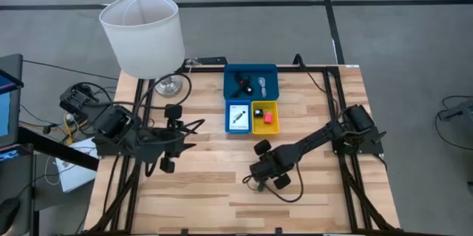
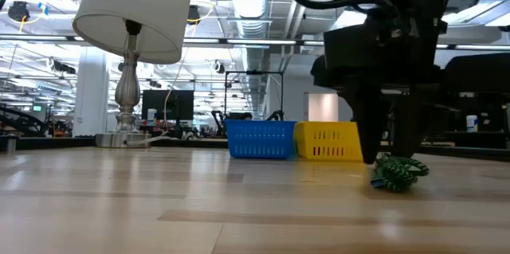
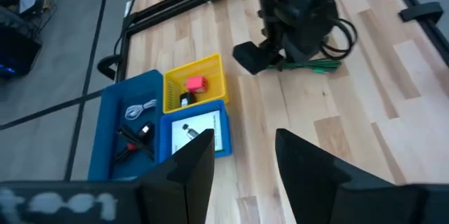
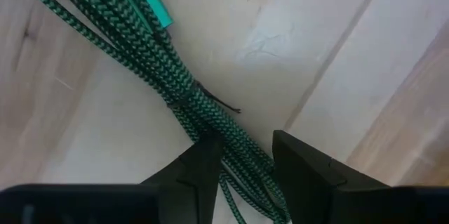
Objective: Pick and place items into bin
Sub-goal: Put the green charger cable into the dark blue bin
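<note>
Green braided cable (image 4: 184,96) | right end effector (image 4: 242,155) fingers apart astride it | white card (image 1: 237,115) print unreadable | left end effector (image 3: 242,155) apart

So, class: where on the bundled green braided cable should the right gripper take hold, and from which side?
Grip the green braided cable at its waist, where a thin tie pinches the strands into one narrow bunch, not at the looser ends that fan out. Come straight down from above, since it lies flat on the table, fingers straddling the bunch. The right gripper hangs open right over it; the left gripper waits apart.
</note>
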